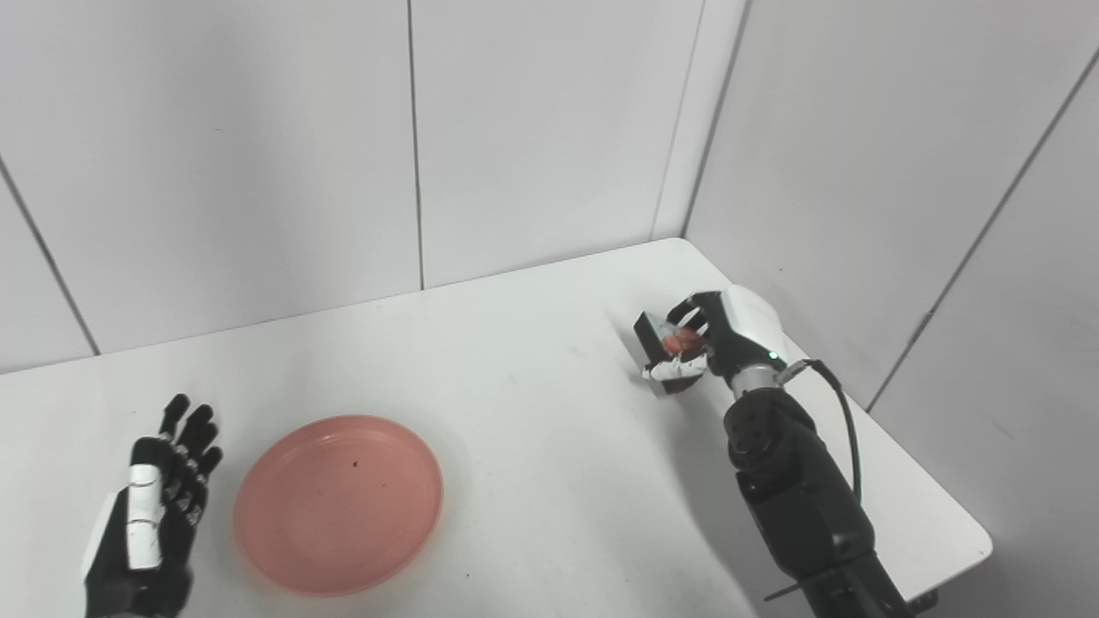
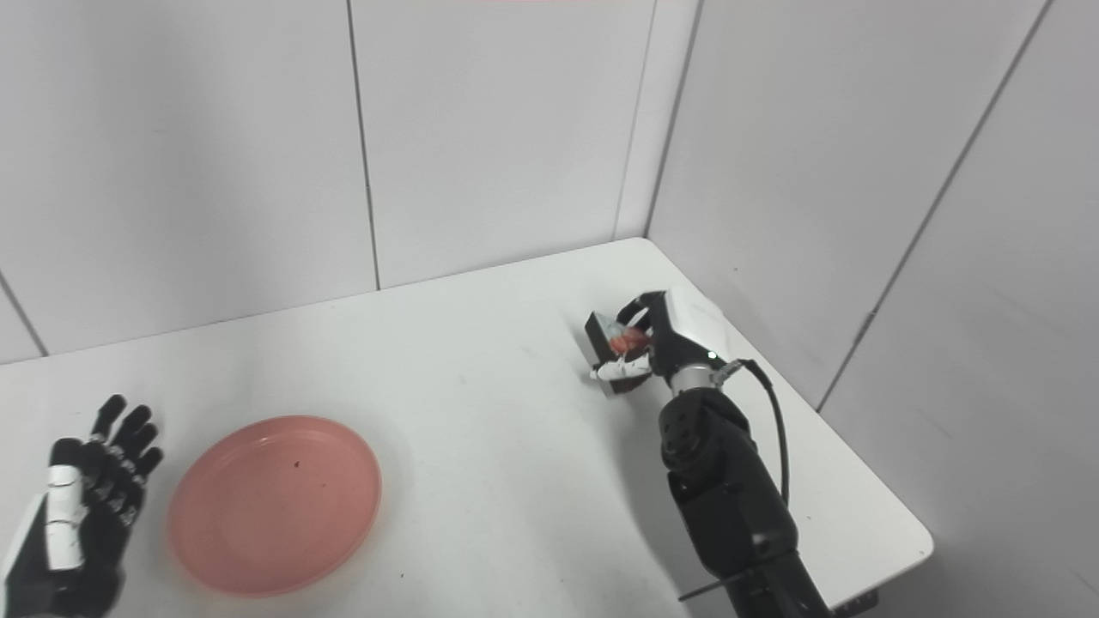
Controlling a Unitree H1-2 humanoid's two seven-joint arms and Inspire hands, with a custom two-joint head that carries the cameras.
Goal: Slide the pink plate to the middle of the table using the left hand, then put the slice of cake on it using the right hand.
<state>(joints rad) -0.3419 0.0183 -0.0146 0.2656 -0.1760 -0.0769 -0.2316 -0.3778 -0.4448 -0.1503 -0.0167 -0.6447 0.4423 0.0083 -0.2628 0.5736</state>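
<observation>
The pink plate (image 1: 338, 503) lies flat on the white table (image 1: 515, 386), left of centre and near the front edge. My left hand (image 1: 154, 506) rests just left of the plate, fingers spread and open, not touching it. At the far right my right hand (image 1: 713, 343) is closed around the slice of cake (image 1: 665, 348), a dark wedge with a red topping. The cake looks slightly lifted or tilted off the table; fingers hide part of it.
White wall panels close off the back and the right side, meeting at a corner behind the table. The table's right edge runs close beside my right arm (image 1: 798, 498). Bare tabletop lies between the plate and the cake.
</observation>
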